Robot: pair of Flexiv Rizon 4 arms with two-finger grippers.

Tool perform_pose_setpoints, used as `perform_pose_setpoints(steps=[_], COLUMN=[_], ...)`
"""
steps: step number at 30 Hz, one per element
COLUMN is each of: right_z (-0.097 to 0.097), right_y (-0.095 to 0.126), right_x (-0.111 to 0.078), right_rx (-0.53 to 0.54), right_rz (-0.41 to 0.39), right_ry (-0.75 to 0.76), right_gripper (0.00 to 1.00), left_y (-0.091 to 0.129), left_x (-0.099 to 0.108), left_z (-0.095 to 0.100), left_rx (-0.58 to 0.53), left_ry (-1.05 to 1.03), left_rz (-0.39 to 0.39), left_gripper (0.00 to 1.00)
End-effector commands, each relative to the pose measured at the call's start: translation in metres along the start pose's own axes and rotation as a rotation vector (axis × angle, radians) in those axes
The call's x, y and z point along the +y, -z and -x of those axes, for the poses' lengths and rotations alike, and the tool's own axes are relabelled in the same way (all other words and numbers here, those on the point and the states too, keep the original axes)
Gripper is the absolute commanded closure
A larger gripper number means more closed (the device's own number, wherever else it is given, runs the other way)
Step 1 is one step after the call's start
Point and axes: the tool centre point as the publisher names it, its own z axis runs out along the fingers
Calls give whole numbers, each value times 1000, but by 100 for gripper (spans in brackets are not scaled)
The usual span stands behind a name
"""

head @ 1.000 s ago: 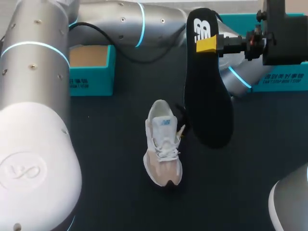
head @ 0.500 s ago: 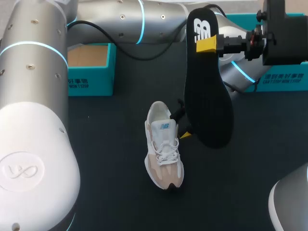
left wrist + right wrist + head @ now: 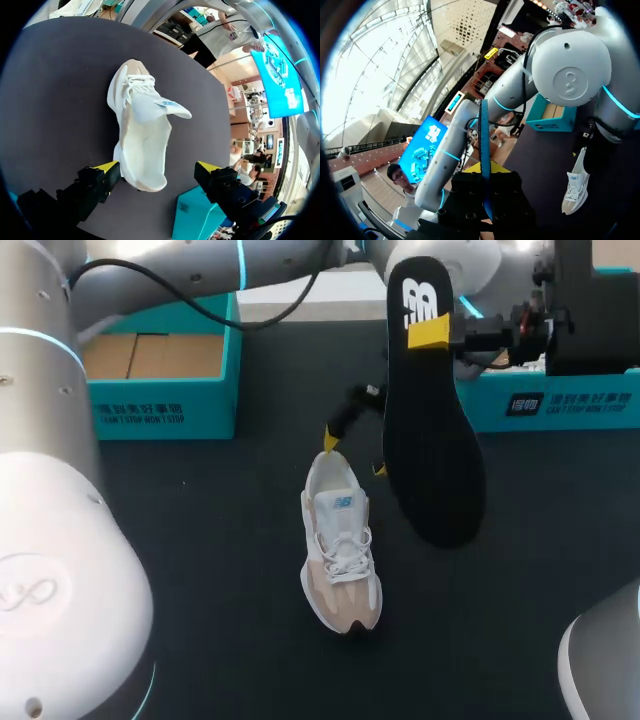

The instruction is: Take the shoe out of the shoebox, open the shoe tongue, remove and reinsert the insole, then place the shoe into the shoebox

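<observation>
The white and beige shoe point(image 3: 340, 552) lies on the black table point(image 3: 200, 540), toe toward the front edge, tongue raised. My left gripper point(image 3: 353, 453) hangs open just behind the heel, and its yellow fingertips point(image 3: 329, 439) stand apart. From the left wrist, the shoe point(image 3: 142, 132) has its heel between the spread fingers of the left gripper point(image 3: 157, 167), with no grip on it. My right gripper point(image 3: 430, 333) is shut on the heel end of the black insole point(image 3: 432, 450), which hangs above the table to the right of the shoe. The insole point(image 3: 483, 145) shows edge-on in the right wrist view.
An open teal shoebox point(image 3: 160, 375) with a cardboard floor stands at the back left. A second teal box part point(image 3: 560, 400) sits at the back right behind the right gripper. My left arm's big links point(image 3: 60, 570) fill the near left side.
My left gripper has opened, let go of the shoe's side near the tongue and drawn back toward the rear of the table. The right arm and insole have not moved.
</observation>
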Motion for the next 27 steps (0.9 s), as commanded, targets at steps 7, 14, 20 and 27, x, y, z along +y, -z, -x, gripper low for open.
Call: perform_pose_setpoints(steps=[7,14,20,27], right_z=[0,0,0,0], right_y=[-4,-4,-4,-4], right_x=[1,1,1,1], right_rx=[-1,-1,-1,-1], right_rz=[0,0,0,0], right_ry=[-2,-2,-2,-2], right_gripper=[100,100,100,100], left_y=[3,18,26,27], left_x=[20,28,22,32], left_z=[-48,-89,-105,-125], left_rx=[-167,-360,-499,-589], left_ry=[50,41,15,25], left_rz=[25,92,135,147], left_gripper=[0,0,0,0])
